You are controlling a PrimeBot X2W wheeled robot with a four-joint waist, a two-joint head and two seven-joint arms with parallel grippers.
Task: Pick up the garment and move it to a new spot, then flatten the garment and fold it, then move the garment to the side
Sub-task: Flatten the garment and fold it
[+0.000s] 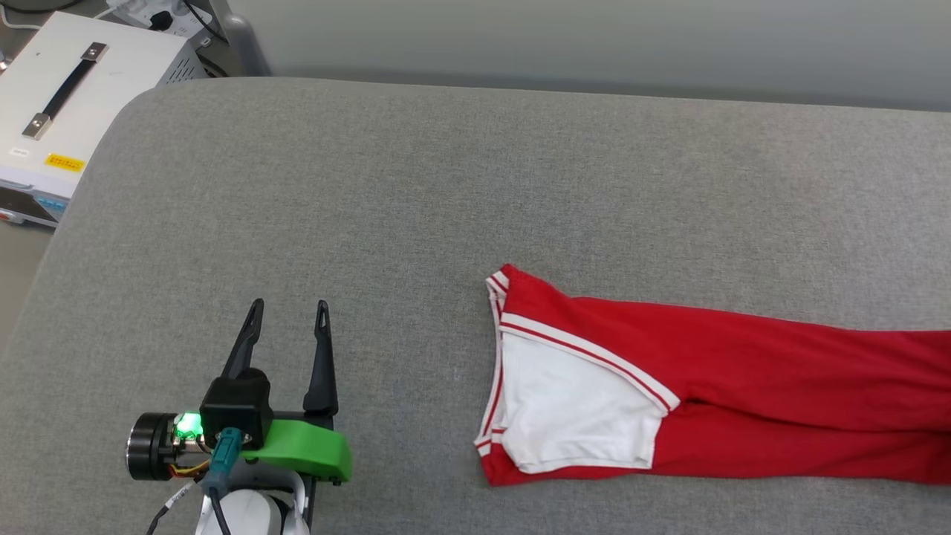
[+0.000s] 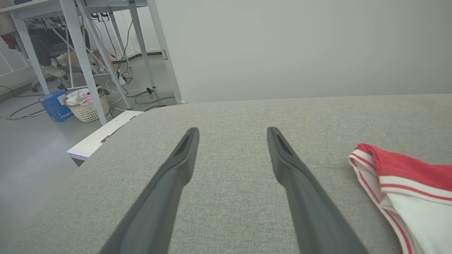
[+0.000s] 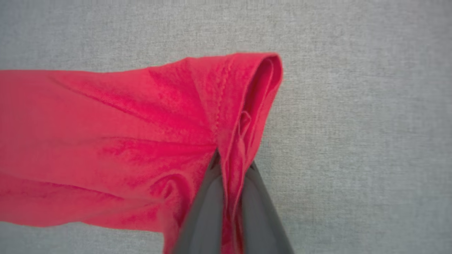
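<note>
One red shirt [image 1: 743,371] stretched along the right of the grey padded table [image 1: 446,186], right gripper [image 3: 233,160] pinching its bunched red edge, left gripper [image 1: 290,305] spread wide over bare padding, apart from the white sleeve [image 1: 572,401]

No wording can be read anywhere. A yellow label [image 1: 65,161] on the white case [image 1: 126,59] beside the surface [image 1: 446,186] carries dark print too small to make out. The blue box [image 2: 54,105] on the floor, just beside a white basket [image 2: 89,110], bears pale lettering that is blurred.
</note>
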